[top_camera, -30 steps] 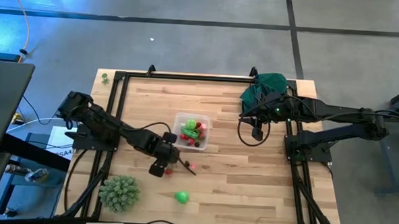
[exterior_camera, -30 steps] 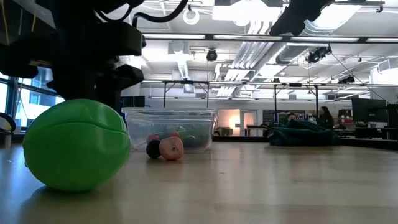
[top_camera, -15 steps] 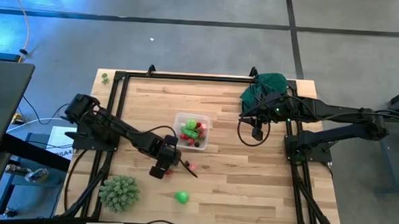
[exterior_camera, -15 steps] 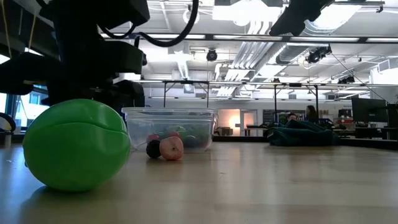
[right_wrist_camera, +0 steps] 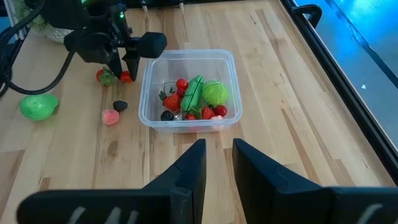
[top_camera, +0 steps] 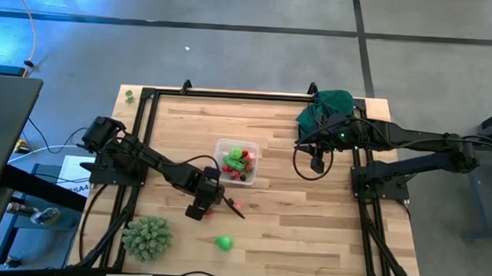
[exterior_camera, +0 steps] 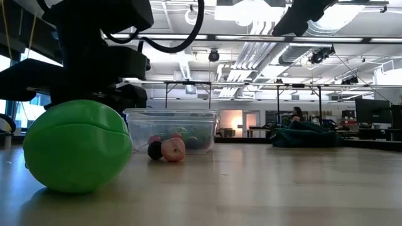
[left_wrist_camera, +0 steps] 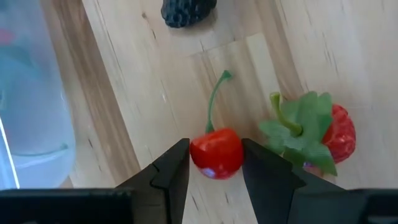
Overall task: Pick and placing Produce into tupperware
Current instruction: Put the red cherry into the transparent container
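— Beside the tub, what's different from a second ago?

— Not much; the left arm has eased a touch lower towards the worktop point(top_camera: 309, 224) and its wrist has settled, while the spacing of its fingers hasn't changed; the left end effector point(left_wrist_camera: 214, 149) is closed on a red cherry point(left_wrist_camera: 216, 154), one finger pressed to each side of it.

— So the pick is made?

— I'd say the grip is set but the lift isn't; the cherry looks to be down at worktop level, its green stem pointing away from the fingers; a strawberry point(left_wrist_camera: 336, 134) lies just beside it and a dark berry point(left_wrist_camera: 186, 9) a little further on.

— And the tub?

— The clear tub point(top_camera: 255, 148) sits mid-worktop, just beyond the left end effector point(top_camera: 201, 209), already holding red and green pieces; a pink piece point(top_camera: 237, 206) and a green toy point(top_camera: 223, 243) are also outside it, so the task is partway through by my reckoning.

— How does the left arm sit?

— Stretched low from its base, elbow bent, wrist angled down over the cherry.

— The other arm?

— The right arm hasn't moved; the right end effector point(top_camera: 317, 166) hangs near the green cloth point(top_camera: 331, 104), well apart from the tub, fingers narrowly parted and holding nothing.

— Next concern?

— Probably lifting clear without dragging the strawberry along.
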Controlling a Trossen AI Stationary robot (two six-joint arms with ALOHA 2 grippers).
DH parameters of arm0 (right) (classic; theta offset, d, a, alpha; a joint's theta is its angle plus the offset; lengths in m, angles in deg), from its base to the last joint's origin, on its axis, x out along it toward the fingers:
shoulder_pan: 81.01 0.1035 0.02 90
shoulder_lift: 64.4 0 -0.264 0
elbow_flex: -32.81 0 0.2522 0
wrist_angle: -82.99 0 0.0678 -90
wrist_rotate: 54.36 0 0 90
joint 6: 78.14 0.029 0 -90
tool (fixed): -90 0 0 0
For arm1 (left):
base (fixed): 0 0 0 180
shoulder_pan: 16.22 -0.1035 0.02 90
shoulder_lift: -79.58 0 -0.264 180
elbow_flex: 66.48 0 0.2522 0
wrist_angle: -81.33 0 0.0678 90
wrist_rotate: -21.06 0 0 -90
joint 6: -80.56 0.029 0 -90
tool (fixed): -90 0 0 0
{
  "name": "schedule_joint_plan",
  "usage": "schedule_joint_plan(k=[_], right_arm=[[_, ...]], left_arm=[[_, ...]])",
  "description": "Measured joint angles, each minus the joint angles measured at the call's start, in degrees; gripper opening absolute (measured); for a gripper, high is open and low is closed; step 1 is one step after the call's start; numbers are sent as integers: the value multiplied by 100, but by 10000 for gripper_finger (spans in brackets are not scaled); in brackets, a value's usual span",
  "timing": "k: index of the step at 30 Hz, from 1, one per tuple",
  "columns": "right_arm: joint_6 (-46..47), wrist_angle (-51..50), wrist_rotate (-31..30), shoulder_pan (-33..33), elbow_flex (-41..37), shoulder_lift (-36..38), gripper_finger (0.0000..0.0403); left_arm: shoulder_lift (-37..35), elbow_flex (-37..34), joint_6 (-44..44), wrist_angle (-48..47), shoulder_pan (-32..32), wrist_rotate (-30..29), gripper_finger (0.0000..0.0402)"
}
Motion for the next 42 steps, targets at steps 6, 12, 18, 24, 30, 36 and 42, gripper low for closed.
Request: schedule_joint_plan(k=[6, 12, 18, 24, 30, 36, 42], right_arm=[[0, 0, 0, 0, 0, 2, 68], [0, 0, 0, -1, 0, 2, 68], [0, 0, 0, 1, 0, 2, 68], [0, 2, 0, 0, 0, 2, 68], [0, 0, 0, 1, 0, 2, 68], [0, 2, 0, -1, 0, 2, 68], [0, 2, 0, 1, 0, 2, 68]], left_arm=[[0, 0, -66, 3, 0, -15, 131], [0, 0, -85, -15, 0, -13, 129], [-7, 0, -85, -8, 0, -13, 100], [-7, 0, -81, -31, 0, -46, 109], [-102, 0, -68, -69, 0, -53, 113], [-549, 0, -68, -127, 1, -216, 104], [-1225, 0, 2, -262, 10, -718, 115]])
